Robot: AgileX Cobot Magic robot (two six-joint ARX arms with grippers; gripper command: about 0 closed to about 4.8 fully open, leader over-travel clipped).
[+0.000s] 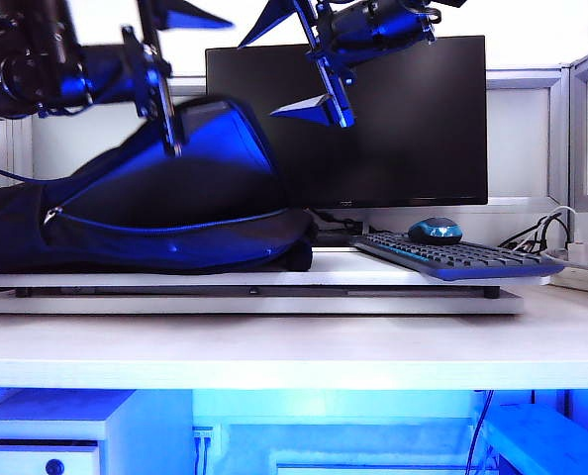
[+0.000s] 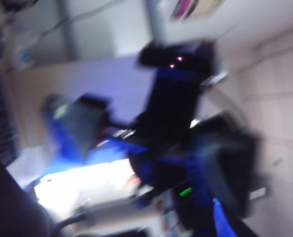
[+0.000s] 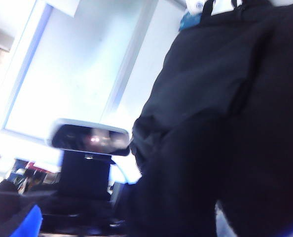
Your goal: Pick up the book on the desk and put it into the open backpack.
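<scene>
One backpack [image 1: 165,213] lies on the left of the raised board on the bench [image 1: 294,346], its right edge just short of one keyboard [image 1: 457,257]. Near bench strip bare. Book not visible. Two pincers up high: left pincer [image 1: 160,74] over the pack, right pincer [image 1: 309,64] before the monitor [image 1: 413,129], both wide, holding nothing.

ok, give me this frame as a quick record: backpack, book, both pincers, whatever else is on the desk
backpack: black with blue zipper trim, lying on the raised board, left side of the desk
book: not visible in any view
left pincer: open, empty, at the backpack's top edge, blurred
right pincer: open, empty, in the air in front of the monitor
keyboard: right of the backpack
mouse: behind the keyboard
left wrist view: too blurred to read
</scene>
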